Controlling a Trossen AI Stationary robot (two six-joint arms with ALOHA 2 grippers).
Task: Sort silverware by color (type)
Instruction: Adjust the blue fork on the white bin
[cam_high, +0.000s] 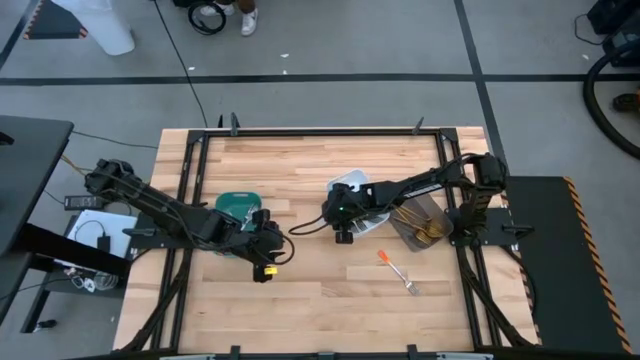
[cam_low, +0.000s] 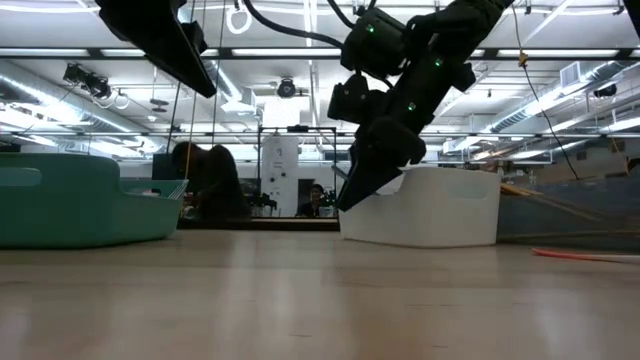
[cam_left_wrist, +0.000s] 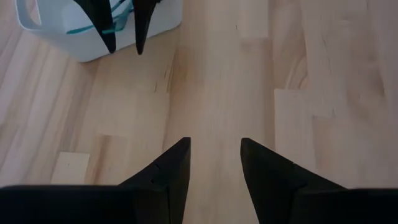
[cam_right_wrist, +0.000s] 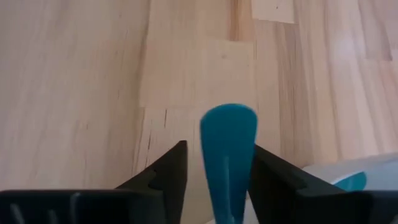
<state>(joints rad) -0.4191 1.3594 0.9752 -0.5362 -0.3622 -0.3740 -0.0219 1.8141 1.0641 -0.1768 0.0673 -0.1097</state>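
Wooden tabletop (cam_high: 320, 290): right gripper (cam_right_wrist: 214, 165) closes on a blue handle (cam_right_wrist: 228, 155) near the white tray (cam_low: 440, 205), left gripper (cam_left_wrist: 214, 158) spread, empty; a loose hold risks a drop outside.

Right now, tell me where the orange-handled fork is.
In the high view, the orange-handled fork lies alone on the bare wood, on the table's right side, near the grey-brown tray.

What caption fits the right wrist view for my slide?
Right gripper with a blue handle between its fingers, above the wooden table.
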